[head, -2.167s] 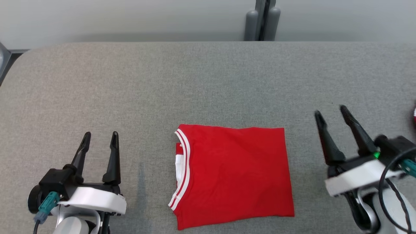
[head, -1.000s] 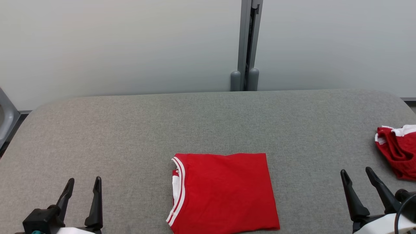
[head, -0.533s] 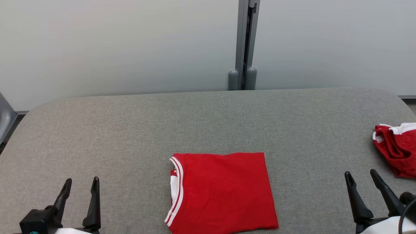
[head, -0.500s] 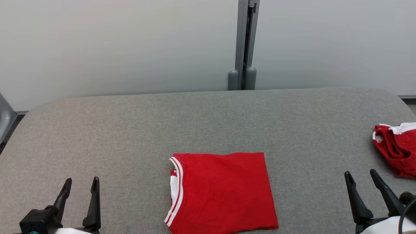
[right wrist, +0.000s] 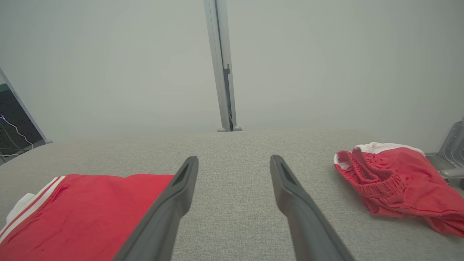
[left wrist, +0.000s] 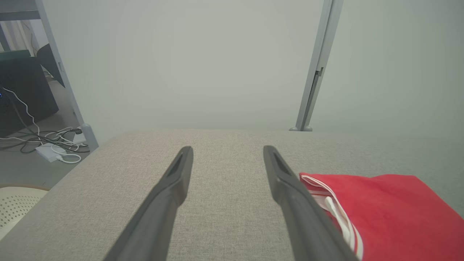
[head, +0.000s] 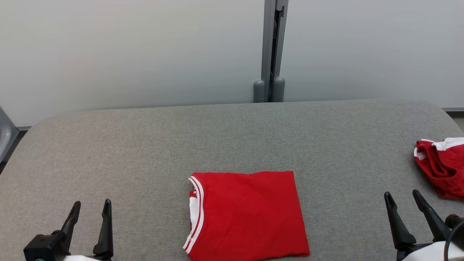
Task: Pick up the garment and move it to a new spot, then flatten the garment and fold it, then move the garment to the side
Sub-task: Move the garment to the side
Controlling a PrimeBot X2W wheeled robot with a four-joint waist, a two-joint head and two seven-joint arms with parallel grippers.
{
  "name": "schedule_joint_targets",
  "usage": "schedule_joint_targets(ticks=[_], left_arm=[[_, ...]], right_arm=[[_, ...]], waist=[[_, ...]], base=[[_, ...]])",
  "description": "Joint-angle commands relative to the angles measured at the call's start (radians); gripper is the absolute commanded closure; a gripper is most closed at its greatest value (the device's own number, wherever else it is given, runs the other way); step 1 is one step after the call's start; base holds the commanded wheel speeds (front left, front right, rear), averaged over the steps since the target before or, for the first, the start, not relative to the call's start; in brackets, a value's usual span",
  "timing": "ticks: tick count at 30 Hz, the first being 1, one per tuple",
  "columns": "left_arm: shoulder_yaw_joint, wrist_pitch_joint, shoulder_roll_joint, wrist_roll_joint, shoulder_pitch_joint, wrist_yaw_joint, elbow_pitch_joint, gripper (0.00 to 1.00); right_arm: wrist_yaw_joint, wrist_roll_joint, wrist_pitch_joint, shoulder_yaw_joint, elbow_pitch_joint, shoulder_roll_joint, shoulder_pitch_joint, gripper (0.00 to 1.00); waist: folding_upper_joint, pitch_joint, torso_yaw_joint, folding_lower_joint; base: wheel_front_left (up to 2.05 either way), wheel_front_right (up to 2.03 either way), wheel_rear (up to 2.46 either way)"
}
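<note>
Both hands are parked at the near edge of the grey fabric-covered desk (head: 217,137) right now. The left hand (head: 92,203) sits at the near left, its two long dark fingers (left wrist: 170,188) pointing toward the far side and leaning a touch to the right. They're spread wide with nothing between them, just bare desk fabric showing in the gap. The right hand (head: 401,193) mirrors it at the near right, leaning a bit to the left. It's also wide open and empty, with a white wrist casing and a black cable loop showing at the bottom corner. Both are held well above the desk, and the tips don't touch it. The folded red T-shirt with the white-striped collar (head: 248,215) lies flat at the near middle, a neat rectangle with the collar on its left side. It's between the two hands and clear of both. From the left wrist view it's off to the right of that hand's fingers; from the right wrist view it's off to the left. There's also a crumpled pair of red shorts with a white waistband (head: 440,170) at the right edge of the desk, right of the right hand and slightly farther away. Behind the desk is a pale wall (head: 127,54) with a grey metal post (head: 272,50).
</note>
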Motion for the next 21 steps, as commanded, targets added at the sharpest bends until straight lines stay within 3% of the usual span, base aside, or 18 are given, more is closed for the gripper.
schedule_joint_targets(ticks=[1,9,21], left_arm=[[0.0,0.001,0.006,-0.009,0.0,0.005,-0.006,0.0],[0.004,-0.002,0.01,-0.005,-0.025,0.011,-0.018,0.0],[-0.009,-0.032,0.0,0.006,-0.102,-0.008,-0.032,0.0]], right_arm=[[0.0,0.0,0.004,-0.002,0.0,-0.001,0.005,0.0],[0.0,0.008,0.01,0.0,0.026,-0.005,0.0,0.0],[0.0,0.053,0.012,0.107,0.165,-0.022,-0.096,0.0]], waist=[[-0.0001,-0.001,0.002,-0.0001],[-0.0001,0.003,0.045,-0.0001],[-0.0001,0.07,0.189,-0.0001]], base=[[0.0,0.0,0.0],[0.0,0.0,0.0],[0.0,0.0,0.0]])
